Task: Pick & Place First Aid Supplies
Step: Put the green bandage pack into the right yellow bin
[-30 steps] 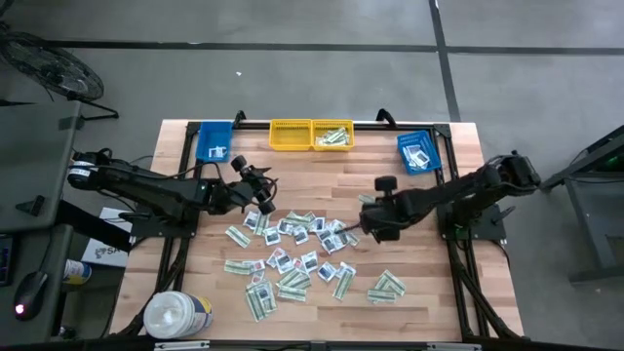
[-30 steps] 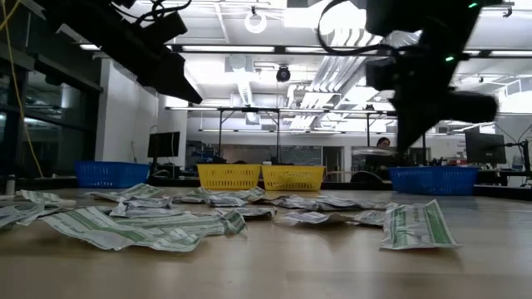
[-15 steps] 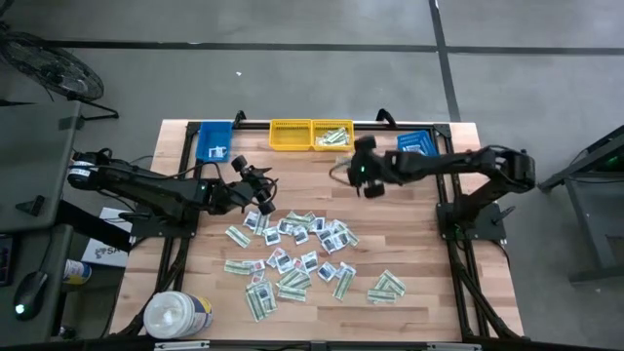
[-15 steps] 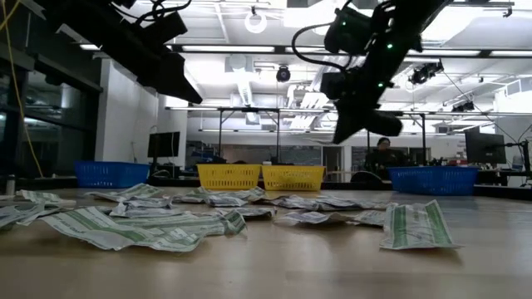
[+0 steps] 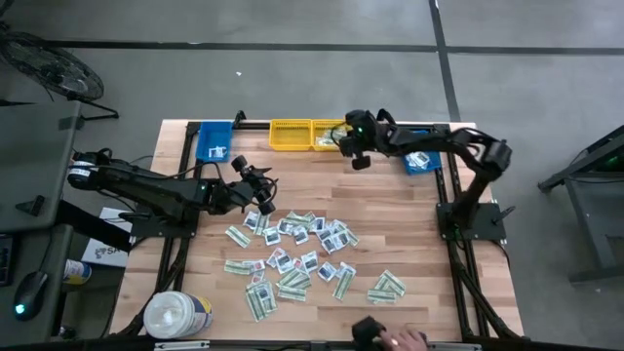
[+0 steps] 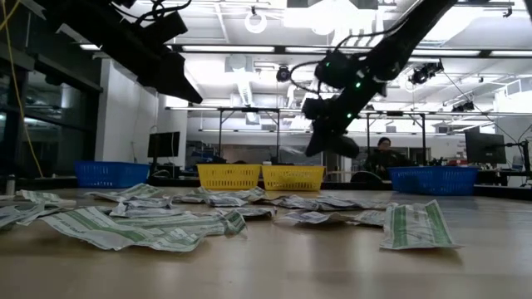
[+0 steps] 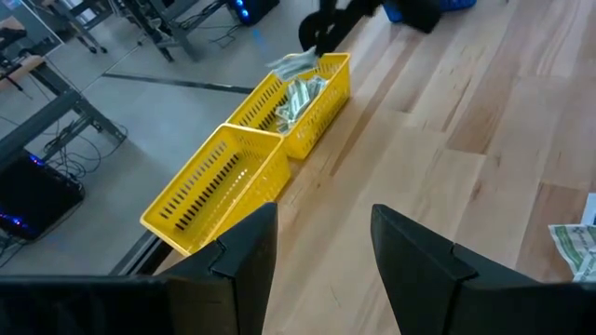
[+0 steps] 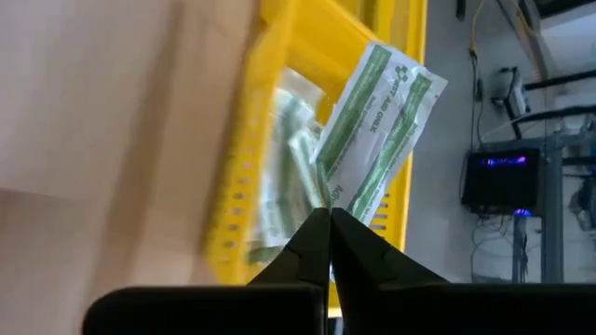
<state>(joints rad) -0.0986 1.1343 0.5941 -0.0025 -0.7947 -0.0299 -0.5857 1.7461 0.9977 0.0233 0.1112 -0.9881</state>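
Observation:
The first aid supplies (image 5: 297,255) lie scattered as many small flat packets on the middle of the wooden table, and they also show in the low view (image 6: 158,226). My right gripper (image 8: 330,216) is shut on a long green-white strip packet (image 8: 377,121). It hovers over the right one of two yellow bins (image 5: 332,135) at the far edge, and that bin holds more strips (image 7: 296,95). My left gripper (image 7: 321,244) stands open with nothing between its fingers, above the far-left end of the scatter (image 5: 261,197). My right gripper pinches one end of the green-white strip (image 8: 333,194) between its two fingertips. Its fingers slant downward, coming from the table's right side. The strip sticks out beyond the fingertips, lifted clear above the yellow bin. I cannot tell whether it is one packet or two.
A second yellow bin (image 5: 290,135) stands left of the first. Blue bins sit at the far left (image 5: 214,142) and far right (image 5: 421,152). A white round tub (image 5: 177,314) is at the near left corner. A person's hand (image 5: 395,338) reaches in at the near edge.
My right gripper, shut on the strip, has swung from the right side of the scatter toward the far edge and leftward, and has turned on the way. It now hangs over the right yellow bin. A person's hand has come in at the near edge.

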